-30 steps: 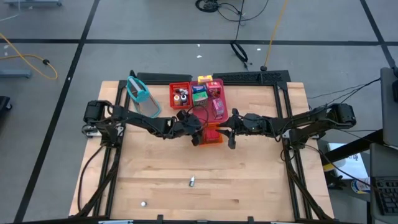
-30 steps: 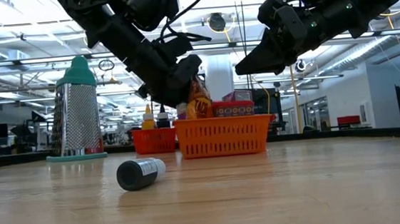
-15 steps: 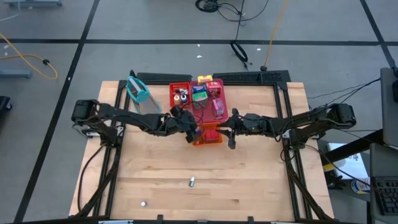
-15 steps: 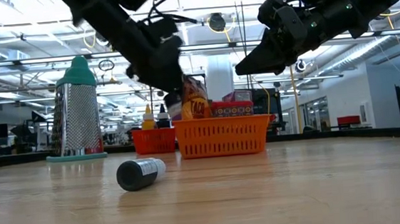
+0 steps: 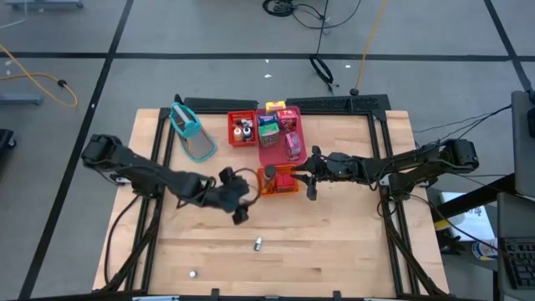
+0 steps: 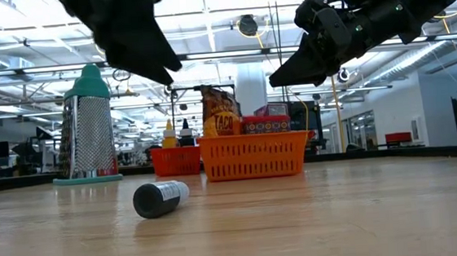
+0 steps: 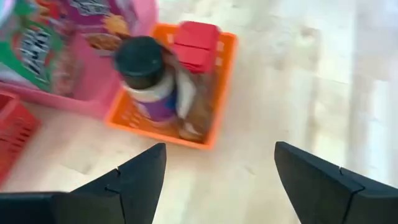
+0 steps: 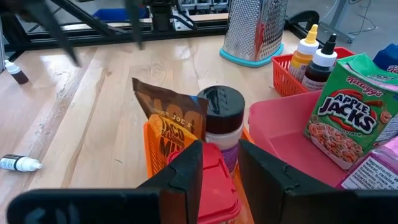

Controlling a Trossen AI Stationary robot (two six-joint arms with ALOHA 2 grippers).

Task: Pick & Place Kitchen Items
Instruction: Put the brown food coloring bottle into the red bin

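**Left arm empty-handed near the orange tray, loose bottle looks like the next pick**

Fingers first: the left gripper (image 7: 214, 180) has its two dark fingers spread wide with nothing between them. The right gripper (image 8: 219, 171) has its fingers parted a little, hanging right over a red box in the orange tray (image 5: 281, 189). I can't tell whether the pads are actually touching that box, so I wouldn't call it a grip.

Using the orange tray as the landmark: in the high view the left gripper (image 5: 237, 201) sits just off the tray's left side, a bit toward the front of the table, while the right gripper (image 5: 309, 174) is at the tray's right edge. Standing in the tray are a brown taco packet (image 8: 171, 132), a dark-capped jar (image 8: 219, 121) and the red box (image 8: 214, 180), packed close together. Just behind the tray is the pink tray (image 5: 281, 144) with a green cereal box (image 8: 349, 109) in it.

My read is that the left arm is between picks. Well in front of the orange tray a small bottle (image 5: 258, 244) lies on its side on the bare table; from the low view it's a dark cylinder with a pale cap end (image 6: 160, 198). Another tiny piece (image 5: 192, 273) lies further out toward the front-left. The next move probably calls for lining the open fingers across the bottle's body, since it'll likely roll if nudged.
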